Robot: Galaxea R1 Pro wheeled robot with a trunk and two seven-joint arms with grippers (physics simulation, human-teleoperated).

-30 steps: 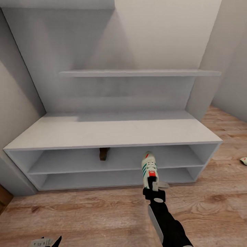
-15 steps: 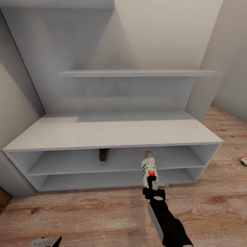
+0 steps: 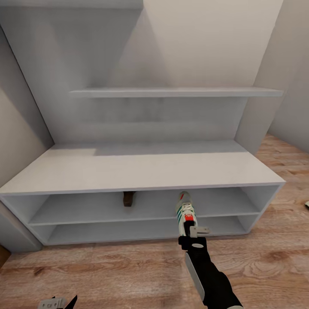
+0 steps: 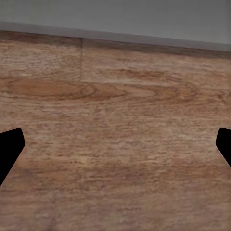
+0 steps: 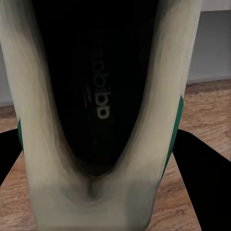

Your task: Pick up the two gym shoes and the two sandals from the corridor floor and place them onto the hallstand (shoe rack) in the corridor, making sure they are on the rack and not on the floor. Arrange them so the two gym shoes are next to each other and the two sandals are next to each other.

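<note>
Your gym shoe [image 3: 186, 211] sits low and a bit right of the middle of the head view. It is white with green stripes and a red-orange patch. Its toe points at the hallstand [image 3: 141, 174], right in front of the upper shelf opening. Your right gripper [image 3: 191, 231] is closed on the heel end of the shoe and holds it up off the corridor floor [image 3: 128, 270]. In the right wrist view you look straight down into the dark inside of the shoe [image 5: 101, 96], with the black gripper fingers [image 5: 192, 159] on each side of it.

One brown sandal [image 3: 128, 198] sits far back on the upper shelf, just left of the middle of the head view, well apart from the shoe.

Your left gripper [image 3: 58, 302] is at the lower left edge of the head view. In the left wrist view its black fingertips [image 4: 9, 147] are spread wide apart, with bare wood floor [image 4: 115, 134] between them.
</note>
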